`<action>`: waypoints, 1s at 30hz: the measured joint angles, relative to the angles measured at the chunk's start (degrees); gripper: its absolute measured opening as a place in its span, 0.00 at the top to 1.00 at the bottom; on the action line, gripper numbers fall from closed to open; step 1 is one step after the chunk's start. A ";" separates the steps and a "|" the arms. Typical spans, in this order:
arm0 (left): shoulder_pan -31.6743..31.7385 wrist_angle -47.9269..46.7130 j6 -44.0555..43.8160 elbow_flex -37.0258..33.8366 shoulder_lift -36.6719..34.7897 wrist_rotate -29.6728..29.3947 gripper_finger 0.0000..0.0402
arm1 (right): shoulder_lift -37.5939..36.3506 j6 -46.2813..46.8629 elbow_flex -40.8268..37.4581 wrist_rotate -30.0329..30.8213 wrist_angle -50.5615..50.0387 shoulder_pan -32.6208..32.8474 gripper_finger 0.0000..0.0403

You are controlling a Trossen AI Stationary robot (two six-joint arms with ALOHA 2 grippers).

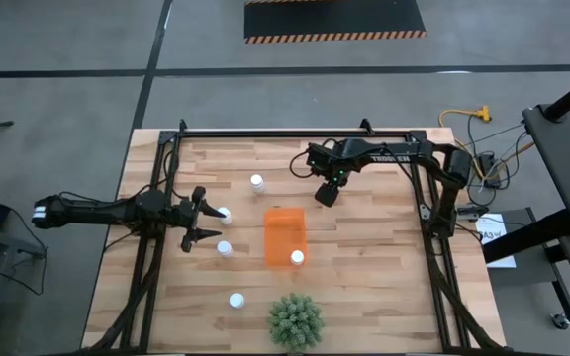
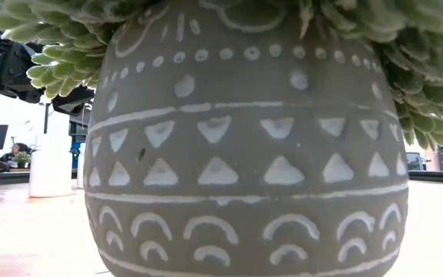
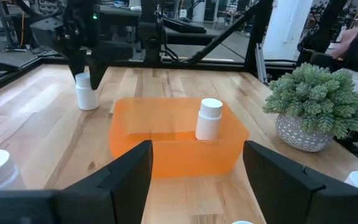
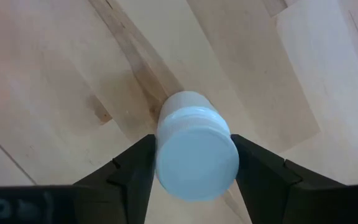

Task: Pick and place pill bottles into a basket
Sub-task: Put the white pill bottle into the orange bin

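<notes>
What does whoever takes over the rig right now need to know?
Left gripper: open, empty, waiting left of the basket.
Right gripper: beyond the basket's far end, fingers seemingly closed on the cap of an upright pill bottle that looks not yet lifted.
Done: one bottle in the basket, standing at its near end.
Left: carry the gripped bottle in, then the four loose bottles left of the basket, at and.
Mind the potted plant at the near edge.
</notes>
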 joint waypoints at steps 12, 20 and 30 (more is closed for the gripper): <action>0.02 0.01 -0.01 0.00 0.00 -0.01 0.42 | -0.79 -0.69 0.33 -0.05 -0.99 0.00 0.59; 0.02 0.01 -0.01 0.00 0.00 0.00 0.42 | -2.19 -0.90 3.65 -0.22 -5.31 0.55 0.63; 0.02 0.00 -0.02 0.00 0.00 -0.02 0.42 | -2.41 -0.74 7.98 -2.89 -6.47 5.49 0.62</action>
